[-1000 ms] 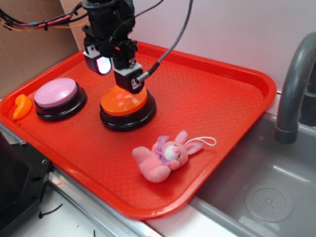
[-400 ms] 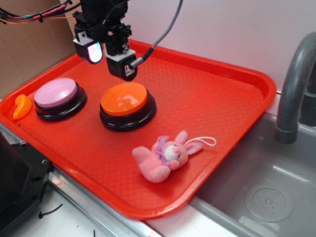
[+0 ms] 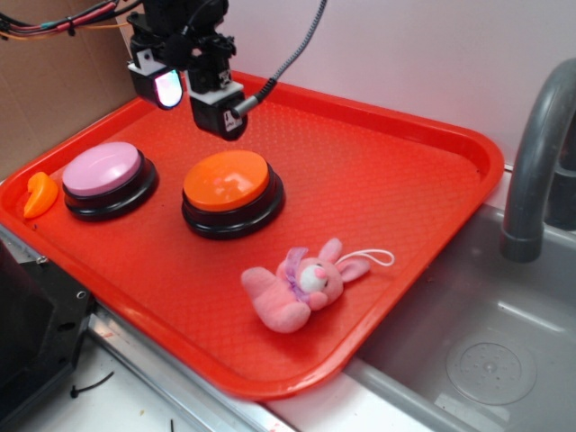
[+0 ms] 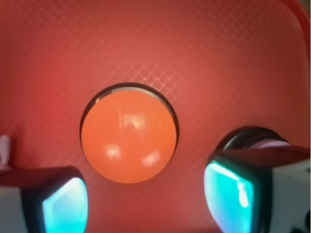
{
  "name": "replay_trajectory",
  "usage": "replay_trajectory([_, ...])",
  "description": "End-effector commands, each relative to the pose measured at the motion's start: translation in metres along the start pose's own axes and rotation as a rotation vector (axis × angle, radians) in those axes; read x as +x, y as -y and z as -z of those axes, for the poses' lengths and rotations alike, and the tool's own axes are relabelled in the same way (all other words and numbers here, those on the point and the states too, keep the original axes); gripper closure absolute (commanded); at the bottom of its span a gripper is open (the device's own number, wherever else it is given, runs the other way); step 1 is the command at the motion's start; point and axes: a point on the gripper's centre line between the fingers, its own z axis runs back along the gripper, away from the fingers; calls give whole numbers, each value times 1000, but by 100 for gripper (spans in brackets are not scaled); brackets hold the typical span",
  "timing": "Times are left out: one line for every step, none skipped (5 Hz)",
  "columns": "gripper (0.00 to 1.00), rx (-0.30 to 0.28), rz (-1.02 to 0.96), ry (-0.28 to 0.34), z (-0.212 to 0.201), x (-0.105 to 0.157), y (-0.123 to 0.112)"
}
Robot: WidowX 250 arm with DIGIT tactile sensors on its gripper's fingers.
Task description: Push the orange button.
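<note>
The orange button (image 3: 227, 180), a glossy dome on a black round base, sits on the red tray (image 3: 387, 171) left of centre. My gripper (image 3: 193, 106) hangs in the air above and behind it, not touching it. In the wrist view the orange button (image 4: 129, 133) lies below, ahead of the gripper (image 4: 146, 204). Both glowing cyan fingertips (image 4: 65, 206) stand far apart with only tray between them, so the gripper is open and holds nothing.
A pink-topped button (image 3: 102, 169) sits left of the orange one, with a small orange curved piece (image 3: 40, 193) by the tray's left rim. A pink plush bunny (image 3: 301, 285) lies near the tray's front. A sink (image 3: 486, 360) and grey faucet (image 3: 540, 153) are at the right.
The gripper was lower above the orange button a second ago; it has moved up and back-left. The button has not shifted.
</note>
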Motion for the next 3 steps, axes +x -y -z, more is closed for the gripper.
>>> replay_trajectory([0,0,-13,89,-30,9,-3])
replay_trajectory([0,6,-11,100,-35,8,-3])
replay_trajectory([0,43,-4,78,-42,4,-2])
